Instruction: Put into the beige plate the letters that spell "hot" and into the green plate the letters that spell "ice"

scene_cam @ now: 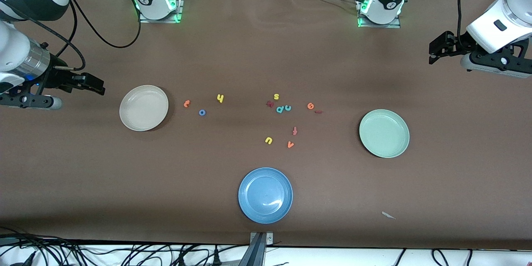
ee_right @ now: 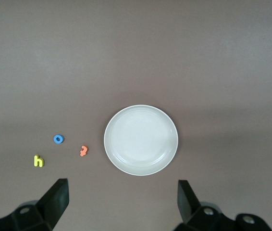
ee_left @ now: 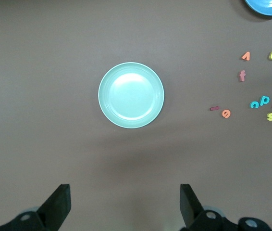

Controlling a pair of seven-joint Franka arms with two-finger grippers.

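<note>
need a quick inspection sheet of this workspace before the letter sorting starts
surface: brown table, flat, a small pale scrap near the front camera's edge
job's things: beige plate and green plate both hold nothing; orange t, blue o, yellow h lie loose beside the beige plate; orange e and dark red i lie toward the green plate; teal c sits in the middle cluster
clutter: blue plate; spare letters s, u, f, v, a teal p and a dark red one
grippers: left hand open, above the table by the green plate; right hand open, by the beige plate; both wait
cables: black leads across the table near the right arm's base
surroundings: more cables under the front edge
</note>
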